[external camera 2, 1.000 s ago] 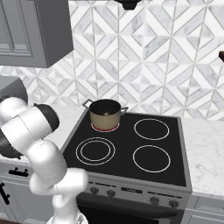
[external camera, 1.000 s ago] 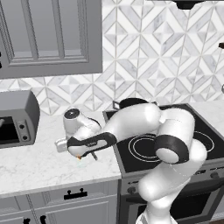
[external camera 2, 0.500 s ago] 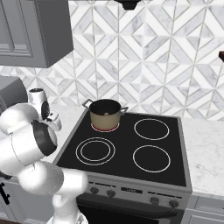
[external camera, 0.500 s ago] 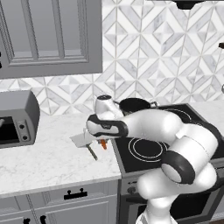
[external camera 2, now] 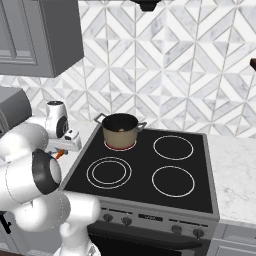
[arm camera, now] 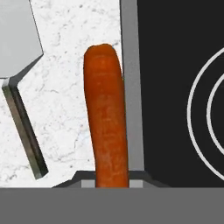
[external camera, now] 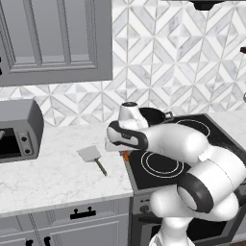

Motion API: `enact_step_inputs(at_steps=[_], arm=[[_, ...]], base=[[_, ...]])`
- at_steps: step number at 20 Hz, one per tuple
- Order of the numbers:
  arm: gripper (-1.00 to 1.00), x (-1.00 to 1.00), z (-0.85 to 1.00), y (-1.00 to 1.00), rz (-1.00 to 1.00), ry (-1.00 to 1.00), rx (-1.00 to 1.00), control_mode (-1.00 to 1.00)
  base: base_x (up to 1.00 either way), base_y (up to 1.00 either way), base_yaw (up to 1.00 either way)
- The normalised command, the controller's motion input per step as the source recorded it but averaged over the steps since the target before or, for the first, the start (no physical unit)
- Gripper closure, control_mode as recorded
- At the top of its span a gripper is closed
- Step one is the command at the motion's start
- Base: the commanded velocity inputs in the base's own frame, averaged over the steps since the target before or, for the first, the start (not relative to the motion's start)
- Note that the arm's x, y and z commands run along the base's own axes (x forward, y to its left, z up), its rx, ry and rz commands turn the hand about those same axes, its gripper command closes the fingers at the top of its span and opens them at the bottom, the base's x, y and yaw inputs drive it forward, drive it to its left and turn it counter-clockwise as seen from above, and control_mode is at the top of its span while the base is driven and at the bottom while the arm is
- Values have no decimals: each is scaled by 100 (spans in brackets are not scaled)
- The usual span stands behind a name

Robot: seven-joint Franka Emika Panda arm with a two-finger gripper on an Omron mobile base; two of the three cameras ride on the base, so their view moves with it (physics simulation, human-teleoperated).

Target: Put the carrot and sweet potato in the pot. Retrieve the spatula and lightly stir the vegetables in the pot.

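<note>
Between the nearly closed fingers of the gripper (arm camera: 112, 181) the carrot (arm camera: 106, 114) is held by one end, its length running away from them. Below it, the counter (arm camera: 74, 118) is seen, with the stove (arm camera: 175, 87) edge just to one side. The spatula (external camera: 92, 157) lies flat on the counter, apart from the fingers on the other side. The pot (external camera 2: 120, 131) stands on a back burner, well away from the fingers.

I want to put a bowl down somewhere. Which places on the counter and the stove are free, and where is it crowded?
Free: the marble between the microwave and the spatula, and the three bare burners beside the pot. Crowded: the counter edge by the stove, where the gripper holds the carrot close to the spatula.
</note>
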Motion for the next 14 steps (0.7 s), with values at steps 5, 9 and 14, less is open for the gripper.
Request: enact_step_inputs(at_steps=[5, 9, 14], arm=[[100, 0, 32, -61, 10, -7, -2, -100], [100, 1, 54, -86, 16, -6, -2, -100], [100, 5, 60, -66, 17, -3, -2, -100]], base=[[0, 0, 0], [0, 0, 0], [0, 0, 0]])
